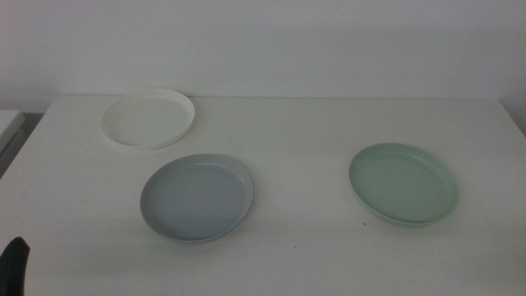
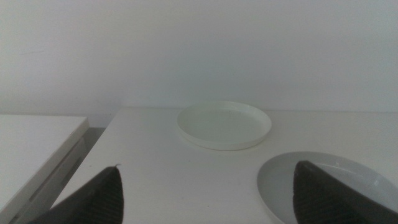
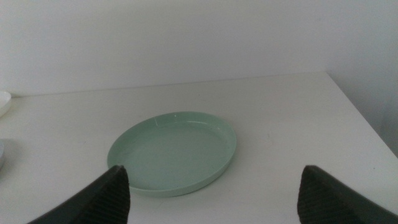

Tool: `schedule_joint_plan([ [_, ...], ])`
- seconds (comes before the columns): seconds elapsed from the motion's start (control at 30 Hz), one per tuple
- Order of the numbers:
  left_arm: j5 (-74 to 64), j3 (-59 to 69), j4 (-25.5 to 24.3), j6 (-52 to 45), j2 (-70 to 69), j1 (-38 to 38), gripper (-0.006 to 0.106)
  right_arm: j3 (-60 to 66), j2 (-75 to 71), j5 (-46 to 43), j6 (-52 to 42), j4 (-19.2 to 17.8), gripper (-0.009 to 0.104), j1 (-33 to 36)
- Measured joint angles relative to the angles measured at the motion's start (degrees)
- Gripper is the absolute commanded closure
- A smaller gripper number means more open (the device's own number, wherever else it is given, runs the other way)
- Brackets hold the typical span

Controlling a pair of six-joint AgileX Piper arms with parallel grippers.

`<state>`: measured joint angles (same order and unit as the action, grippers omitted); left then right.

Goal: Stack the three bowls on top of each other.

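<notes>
Three shallow bowls lie apart on the white table [image 1: 296, 123]. The white bowl [image 1: 148, 118] is at the far left, the light grey bowl [image 1: 196, 197] at the near middle-left, the mint green bowl [image 1: 403, 182] at the right. My left gripper [image 1: 15, 263] shows only as a dark tip at the bottom left corner. In the left wrist view it [image 2: 211, 199] is open and empty, with the white bowl [image 2: 224, 124] ahead and the grey bowl [image 2: 280, 183] partly behind one jaw. My right gripper [image 3: 211, 199] is open and empty, short of the mint green bowl [image 3: 174, 152]; it is out of the middle view.
A plain white wall stands behind the table. A lower white surface [image 2: 31, 143] lies beyond the table's left edge. The table's right edge [image 3: 360, 118] runs well clear of the green bowl. Bare table lies between the grey and green bowls.
</notes>
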<state>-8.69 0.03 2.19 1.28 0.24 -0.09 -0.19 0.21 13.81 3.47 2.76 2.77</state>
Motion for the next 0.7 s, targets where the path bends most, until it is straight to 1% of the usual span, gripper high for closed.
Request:
schedule_joint_plan([
  [0.13,-2.2,-1.5,0.0,0.0,-0.09,0.09,0.007,0.0,0.0,0.0,0.0,0.0,0.002,0.0],
  [0.23,-9.34,-7.66,0.0,0.0,1.76,0.09,0.007,0.0,0.0,0.0,0.0,0.0,0.002,0.0],
  [0.37,-24.12,-21.96,2.02,0.0,11.52,0.09,0.007,0.0,0.0,0.0,0.0,0.0,0.002,0.0],
  [0.5,-37.98,-35.33,2.83,0.0,22.33,0.09,0.007,0.0,0.0,0.0,0.0,0.0,0.002,0.0],
  [0.6,-45.85,-42.12,3.23,0.23,29.26,0.09,0.007,0.0,0.0,0.0,0.0,0.0,0.002,0.0],
  [0.7,-49.15,-46.11,3.61,0.22,35.32,0.09,0.007,0.0,0.0,0.0,0.0,0.0,0.002,0.0],
])
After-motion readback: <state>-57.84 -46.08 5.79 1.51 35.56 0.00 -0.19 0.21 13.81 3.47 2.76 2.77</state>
